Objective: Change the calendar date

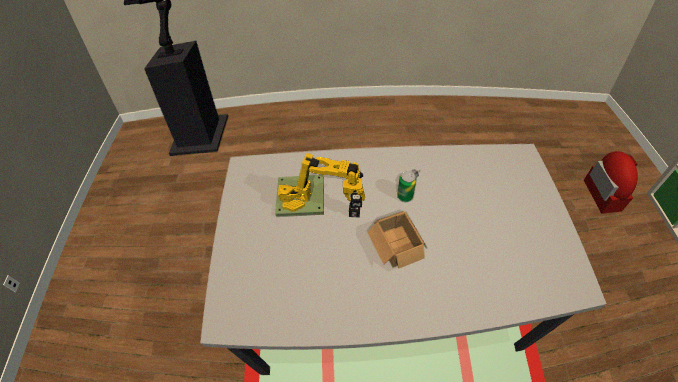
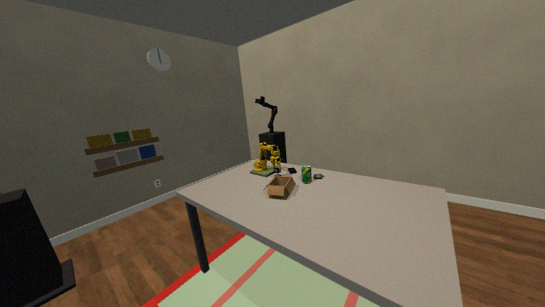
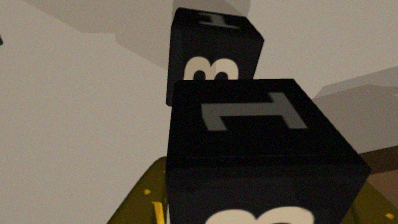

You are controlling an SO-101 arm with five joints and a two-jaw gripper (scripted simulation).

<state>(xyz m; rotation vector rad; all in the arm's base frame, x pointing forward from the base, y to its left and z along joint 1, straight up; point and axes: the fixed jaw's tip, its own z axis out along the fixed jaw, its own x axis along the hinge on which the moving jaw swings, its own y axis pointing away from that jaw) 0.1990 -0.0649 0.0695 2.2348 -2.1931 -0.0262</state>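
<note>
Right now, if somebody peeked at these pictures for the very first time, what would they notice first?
Probably the bright yellow arm near the back of the grey table, with its gripper shut on a black number cube. A second black cube sits on the table just beyond the held one. Close by stand a green can and an open cardboard box.

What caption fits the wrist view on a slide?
Gripper holds a black number cube, a "1" on its upper face, with a second black cube resting on the table just beyond it.
</note>
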